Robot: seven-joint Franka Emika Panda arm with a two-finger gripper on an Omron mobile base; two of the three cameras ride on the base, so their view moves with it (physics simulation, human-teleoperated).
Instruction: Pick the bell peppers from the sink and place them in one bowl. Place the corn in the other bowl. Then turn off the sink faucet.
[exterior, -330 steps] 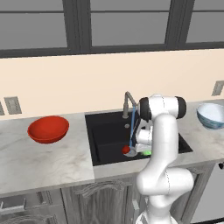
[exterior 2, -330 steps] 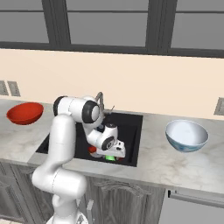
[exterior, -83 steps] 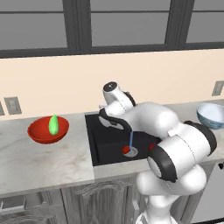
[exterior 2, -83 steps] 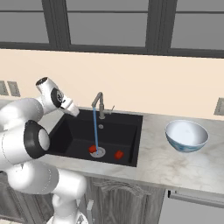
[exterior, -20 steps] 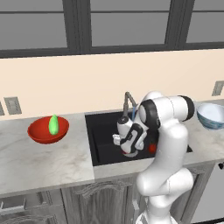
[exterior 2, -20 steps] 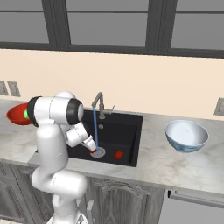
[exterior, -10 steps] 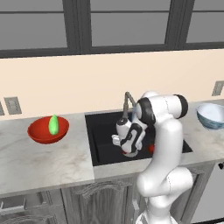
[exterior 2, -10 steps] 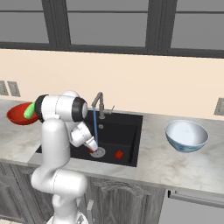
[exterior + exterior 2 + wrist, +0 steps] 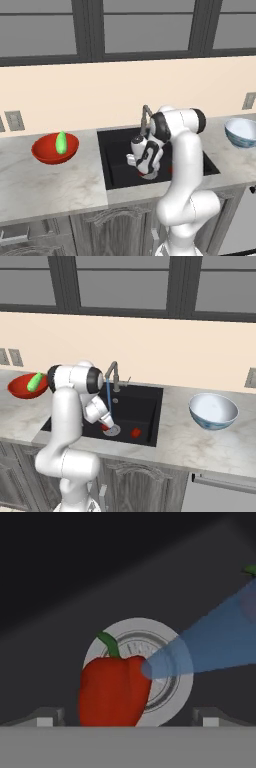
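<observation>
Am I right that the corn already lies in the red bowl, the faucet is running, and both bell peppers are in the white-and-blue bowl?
Not quite. The corn does lie in the red bowl and the faucet is running, but the white-and-blue bowl holds nothing. Both bell peppers are in the sink, as the right base view shows; one sits on the drain before the open gripper.

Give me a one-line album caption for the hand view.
Open gripper closing in on a red pepper lying on the sink's drain, water stream pouring beside it.
</observation>
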